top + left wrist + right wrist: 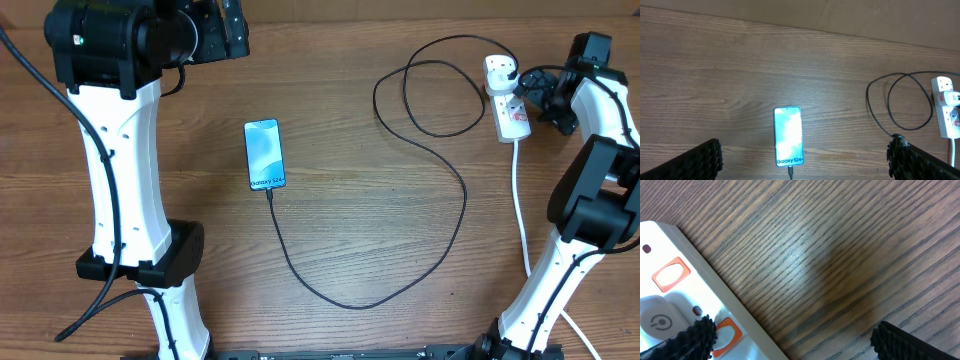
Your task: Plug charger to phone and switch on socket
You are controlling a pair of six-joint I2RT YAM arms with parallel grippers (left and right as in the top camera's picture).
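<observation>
With the charger (465, 200) apparently seated in the phone (265, 154) at centre, the right gripper (795, 342), jaws wide and empty, hangs over the power strip (508, 105) at far right, where one fingertip (696, 336) should press squarely on the orange rocker switch (726, 332); the left gripper (232, 28), likewise wide and empty, hovers well apart.

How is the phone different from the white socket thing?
The phone is slim with a glowing blue screen; the socket is chunky white with red marks. The phone lies mid-table; the socket sits far right. Both lie flat on the wooden table.
</observation>
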